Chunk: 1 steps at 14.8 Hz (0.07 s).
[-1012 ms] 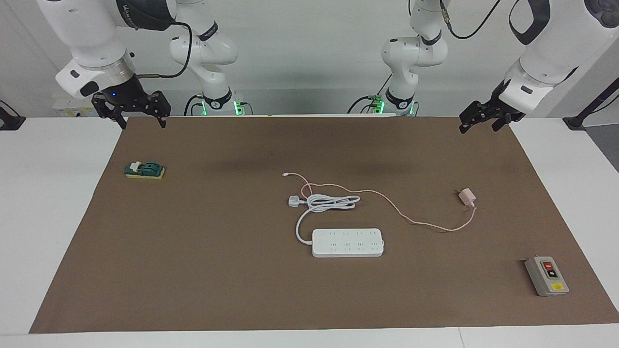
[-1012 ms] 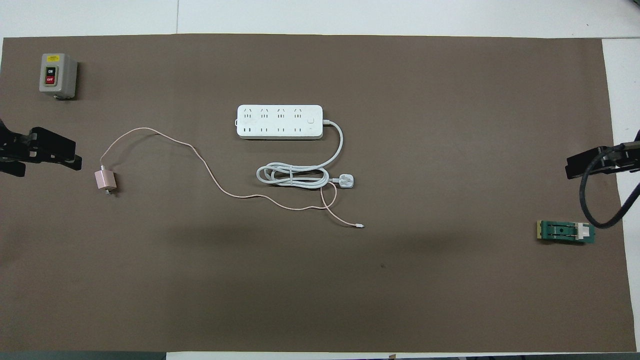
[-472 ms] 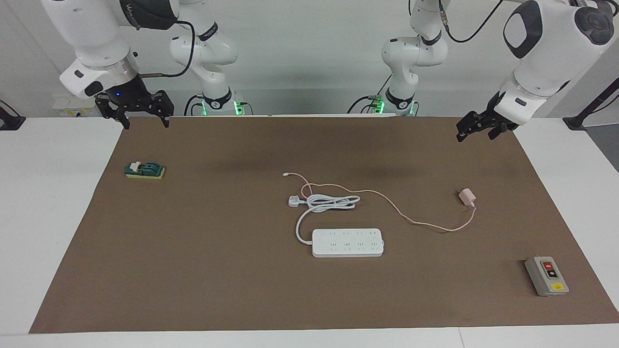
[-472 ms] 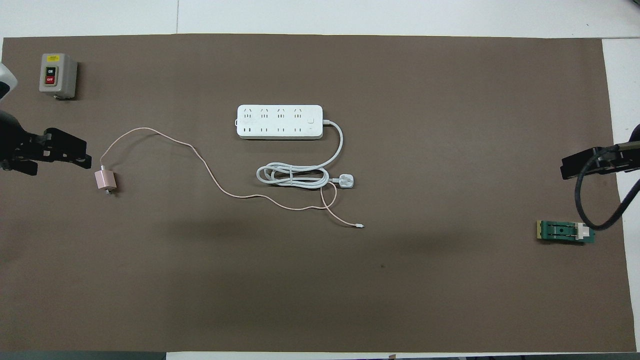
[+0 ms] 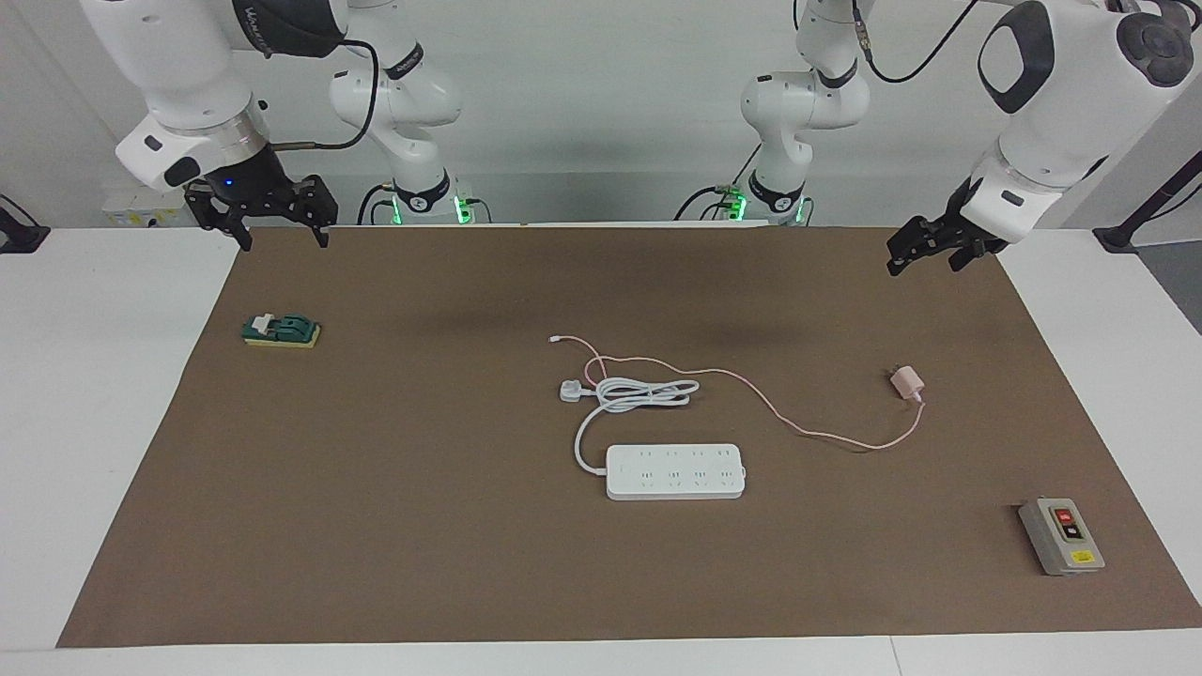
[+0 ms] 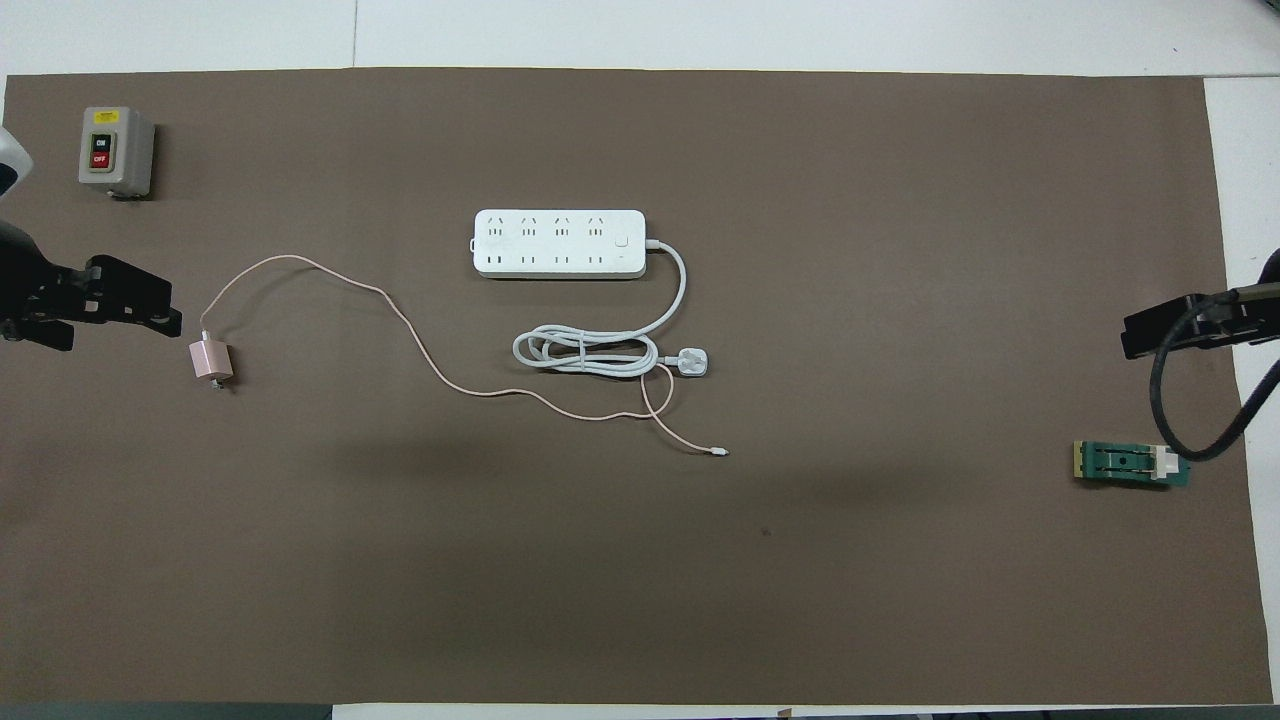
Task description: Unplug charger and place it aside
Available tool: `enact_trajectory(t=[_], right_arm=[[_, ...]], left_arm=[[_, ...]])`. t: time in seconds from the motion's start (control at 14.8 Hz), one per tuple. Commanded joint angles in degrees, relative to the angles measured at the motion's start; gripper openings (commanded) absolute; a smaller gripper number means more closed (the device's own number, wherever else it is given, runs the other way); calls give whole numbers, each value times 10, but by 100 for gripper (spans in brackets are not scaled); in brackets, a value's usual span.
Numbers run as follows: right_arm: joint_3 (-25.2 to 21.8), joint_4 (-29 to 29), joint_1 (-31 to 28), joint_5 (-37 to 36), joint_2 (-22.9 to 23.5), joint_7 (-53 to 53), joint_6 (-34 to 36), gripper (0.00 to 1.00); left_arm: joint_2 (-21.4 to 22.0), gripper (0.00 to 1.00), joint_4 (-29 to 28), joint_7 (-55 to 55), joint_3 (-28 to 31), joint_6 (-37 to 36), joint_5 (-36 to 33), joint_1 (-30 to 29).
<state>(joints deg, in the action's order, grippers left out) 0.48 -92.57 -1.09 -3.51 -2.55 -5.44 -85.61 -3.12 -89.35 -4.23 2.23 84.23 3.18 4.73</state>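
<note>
Pink charger (image 5: 907, 382) lies unplugged, well apart from the white power strip (image 5: 675, 470).
Task looks done: left gripper (image 5: 925, 252), jaws apart and empty, hangs above the mat's edge; right gripper (image 5: 272, 230) waits, also spread.

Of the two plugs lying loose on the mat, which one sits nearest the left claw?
The charger, the small pink cube on a thin pink cable, toward the left arm's end. The white three-pin plug lies mid-mat beside the power strip.
</note>
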Motion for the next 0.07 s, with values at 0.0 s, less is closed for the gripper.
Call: enact_trajectory(t=[0.0], right_arm=[[7,-10,-9,10,-11,-14,2,100]], left_arm=[[10,100,-12,-3,-1,9,-9,-3]])
